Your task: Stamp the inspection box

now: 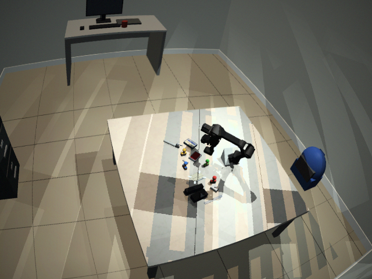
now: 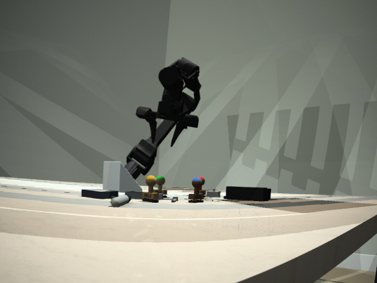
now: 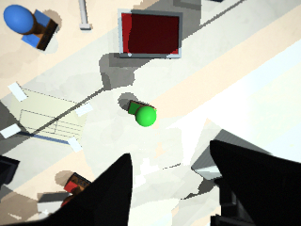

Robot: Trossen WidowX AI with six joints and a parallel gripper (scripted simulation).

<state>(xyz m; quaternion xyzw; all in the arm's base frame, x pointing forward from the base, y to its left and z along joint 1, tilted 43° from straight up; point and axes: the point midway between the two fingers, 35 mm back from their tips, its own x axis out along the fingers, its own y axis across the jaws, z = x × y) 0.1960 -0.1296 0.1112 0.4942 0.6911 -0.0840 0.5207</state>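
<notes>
The bench (image 1: 135, 135) (image 2: 152, 256) (image 3: 263, 28) is bright. My hand (image 1: 206, 145) (image 2: 162, 144) (image 3: 170, 153) stands fairly wide, empty, above the green stamp (image 1: 207, 162) (image 2: 160, 179) (image 3: 146, 116), presumably PASS. I see no print on the card (image 1: 196, 176) (image 3: 47, 110); probably I must grip squarely, then ink.

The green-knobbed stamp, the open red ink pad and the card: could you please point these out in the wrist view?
green-knobbed stamp (image 3: 146, 116): wrist view, on its round knob
red ink pad (image 3: 154, 35): wrist view, on its inked surface
card (image 3: 41, 113): wrist view, on its printed face
</notes>
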